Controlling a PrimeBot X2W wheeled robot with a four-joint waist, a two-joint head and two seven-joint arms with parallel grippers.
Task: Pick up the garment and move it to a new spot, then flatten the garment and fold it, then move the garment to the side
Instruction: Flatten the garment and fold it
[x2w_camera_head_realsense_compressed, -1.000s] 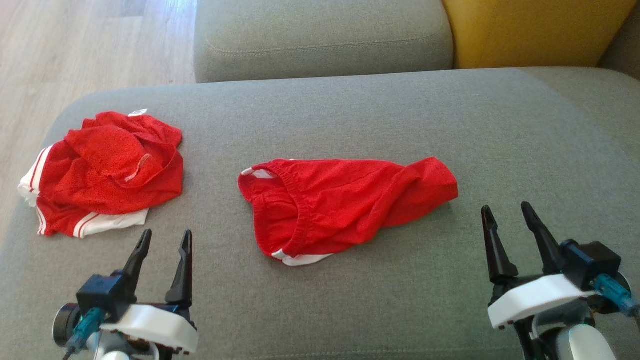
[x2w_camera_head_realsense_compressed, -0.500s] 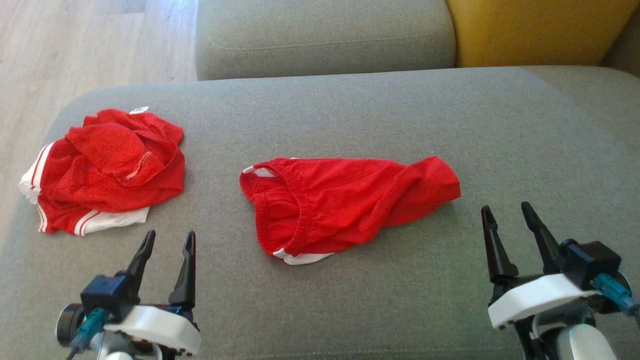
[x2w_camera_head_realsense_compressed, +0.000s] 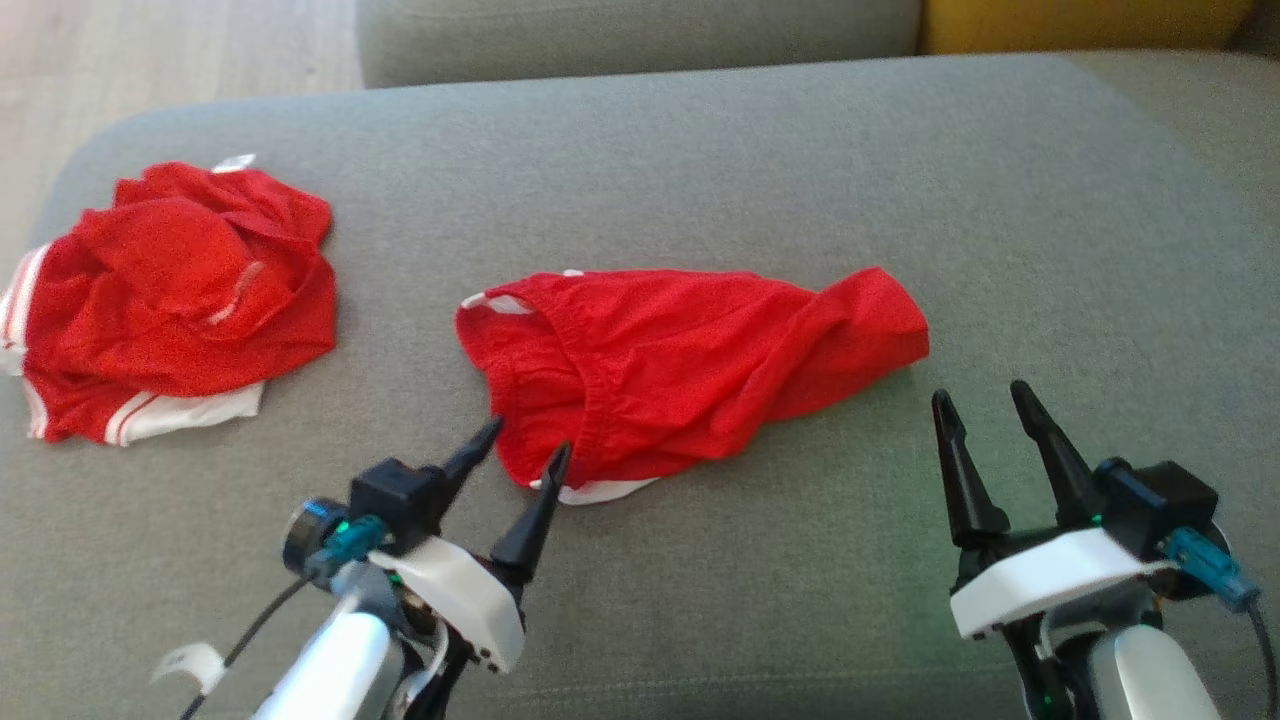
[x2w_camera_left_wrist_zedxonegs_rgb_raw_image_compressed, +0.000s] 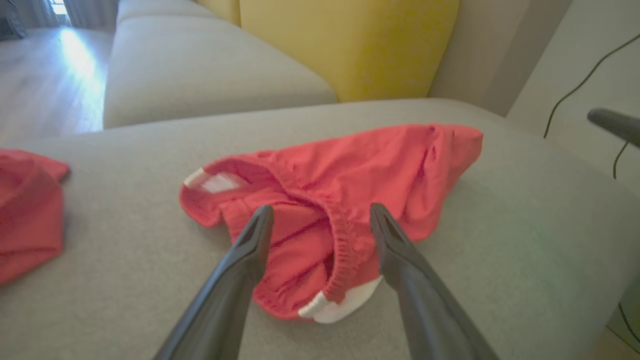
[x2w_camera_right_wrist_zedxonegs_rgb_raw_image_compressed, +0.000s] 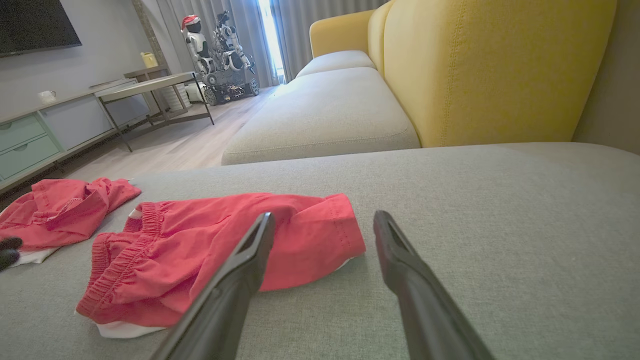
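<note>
Garment (x2w_camera_head_realsense_compressed: 690, 370) lay long axis L-R; left tool (x2w_camera_head_realsense_compressed: 528, 438), wide & empty, nearer, by its waistband end; right tool (x2w_camera_head_realsense_compressed: 980, 392) wide too.

I can't tell whether my left fingers (x2w_camera_left_wrist_zedxonegs_rgb_raw_image_compressed: 250, 250) touch the shorts (x2w_camera_head_realsense_compressed: 680, 370). Most of the shorts' white hem is tucked under the red cloth. The head view's left edge cuts off the pile (x2w_camera_head_realsense_compressed: 170, 290). In the right wrist view, dark tips (x2w_camera_right_wrist_zedxonegs_rgb_raw_image_compressed: 9, 252) at the left edge are too cropped to identify.
</note>
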